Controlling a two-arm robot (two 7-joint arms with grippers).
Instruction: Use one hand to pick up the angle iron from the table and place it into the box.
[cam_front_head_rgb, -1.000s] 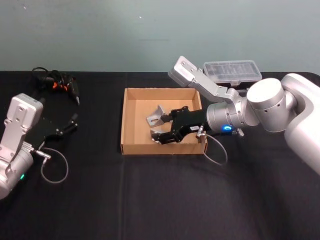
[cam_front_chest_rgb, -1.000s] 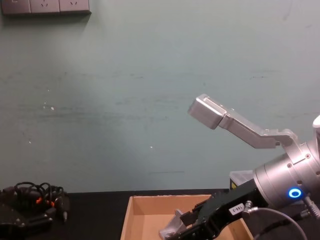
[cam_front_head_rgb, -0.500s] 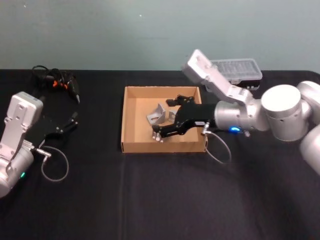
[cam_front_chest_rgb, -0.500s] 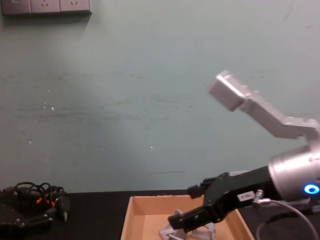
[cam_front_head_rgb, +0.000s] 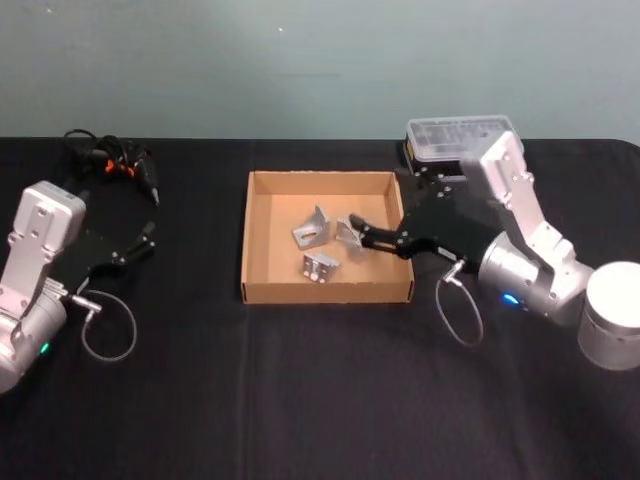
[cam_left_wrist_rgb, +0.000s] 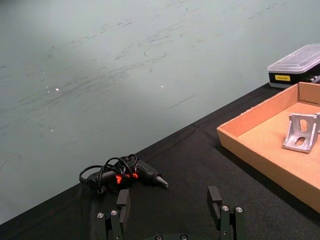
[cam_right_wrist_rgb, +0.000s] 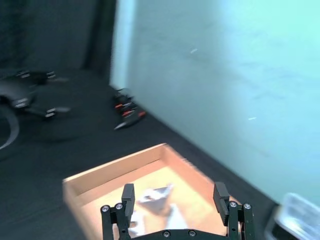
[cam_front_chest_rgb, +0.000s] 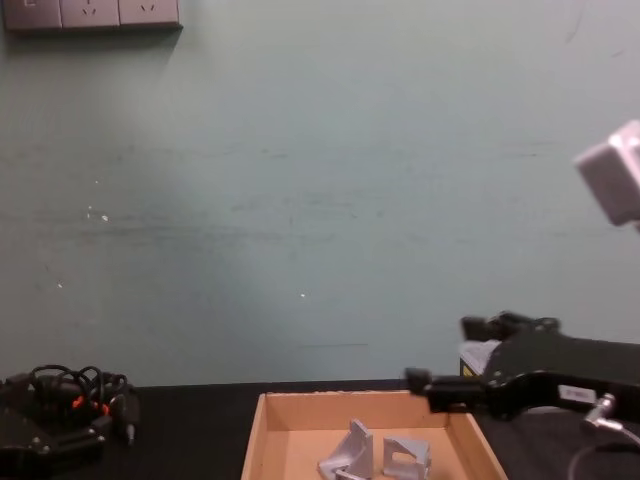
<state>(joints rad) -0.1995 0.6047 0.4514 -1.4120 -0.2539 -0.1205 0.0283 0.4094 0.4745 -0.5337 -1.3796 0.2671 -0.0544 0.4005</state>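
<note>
On the black tabletop (cam_front_head_rgb: 300, 400) we see the box (cam_front_head_rgb: 262, 290) holding three angle irons (cam_front_head_rgb: 312, 229); our right pincer (cam_front_head_rgb: 362, 232) hovers wide open above its right wall.

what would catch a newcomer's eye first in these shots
Probably the tan box in the middle of the black table, with three shiny angle irons lying inside it. Next, the right gripper hanging open at the box's right wall, empty, while the left gripper rests open far left.
</note>
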